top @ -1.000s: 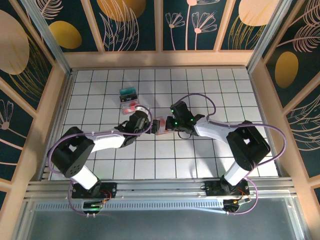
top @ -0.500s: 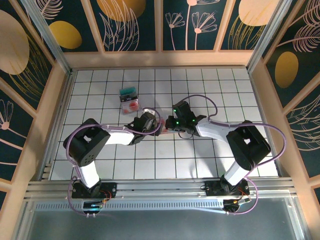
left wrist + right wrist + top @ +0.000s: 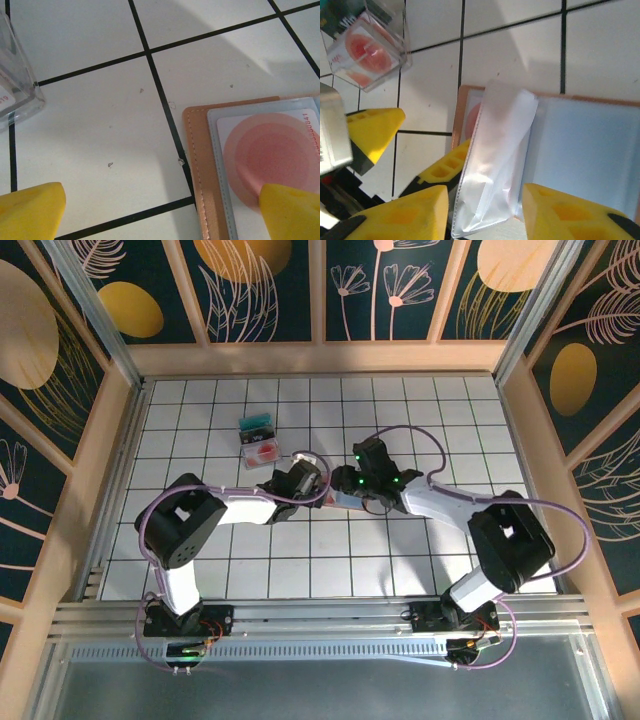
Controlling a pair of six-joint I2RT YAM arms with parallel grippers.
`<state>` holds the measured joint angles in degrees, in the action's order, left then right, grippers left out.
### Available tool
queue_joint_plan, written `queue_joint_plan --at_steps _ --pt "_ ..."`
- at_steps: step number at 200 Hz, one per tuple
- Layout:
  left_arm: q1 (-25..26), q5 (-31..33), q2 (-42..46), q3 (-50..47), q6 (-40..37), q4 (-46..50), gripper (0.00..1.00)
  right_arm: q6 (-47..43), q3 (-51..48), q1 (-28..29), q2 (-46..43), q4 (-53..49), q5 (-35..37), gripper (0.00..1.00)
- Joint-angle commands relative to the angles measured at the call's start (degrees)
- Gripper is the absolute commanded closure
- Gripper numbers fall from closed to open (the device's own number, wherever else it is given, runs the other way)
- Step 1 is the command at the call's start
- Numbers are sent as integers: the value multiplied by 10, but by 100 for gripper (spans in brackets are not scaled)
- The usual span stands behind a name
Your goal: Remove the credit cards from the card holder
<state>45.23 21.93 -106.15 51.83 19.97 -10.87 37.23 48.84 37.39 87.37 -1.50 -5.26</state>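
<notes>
- Mid-tabletop, the holder lies open between the two hands, tan rim showing and the grey-blue inside facing up.
- One card, white with a pink disc, sits tucked in a clear pocket on the holder's left leaf, just inside the stitched tan border.
- The left hand is spread wide and grips nothing. One yellow fingertip lies over the corner of the pink-disc card, and the other is over bare white tile.
- The right hand hangs above the holder with its fingers apart on either side of a loose clear sleeve. The sleeve stands up off the fold (whether the fingers press it cannot be told).
- Beneath that sleeve, the holder's right leaf is a flat grey-blue panel.
- A small clear box stands on the tiles near the holder's far-left corner, apart from it, with a red-and-white card inside.
- A teal card lies just beyond the box, on its far side.
</notes>
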Motion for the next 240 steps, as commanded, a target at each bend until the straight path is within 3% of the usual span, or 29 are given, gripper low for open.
queue_joint_plan --at_steps 1,55,93,164,208,240 --pt "22 37 -17 33 -19 49 1 17 -16 -15 -41 -27 59 51" --pt "47 42 -53 104 -27 74 1 60 -51 -35 -142 -79 207 42" --pt "56 37 -81 142 -39 81 1 66 -74 -44 -199 -92 237 40" --pt "55 38 -121 187 5 129 1 53 -79 -48 -182 -75 188 45" --pt "38 11 -57 164 58 120 1 21 -48 -46 -115 -72 123 60" --pt "16 8 0 118 117 113 1 24 -40 -45 -90 -53 99 61"
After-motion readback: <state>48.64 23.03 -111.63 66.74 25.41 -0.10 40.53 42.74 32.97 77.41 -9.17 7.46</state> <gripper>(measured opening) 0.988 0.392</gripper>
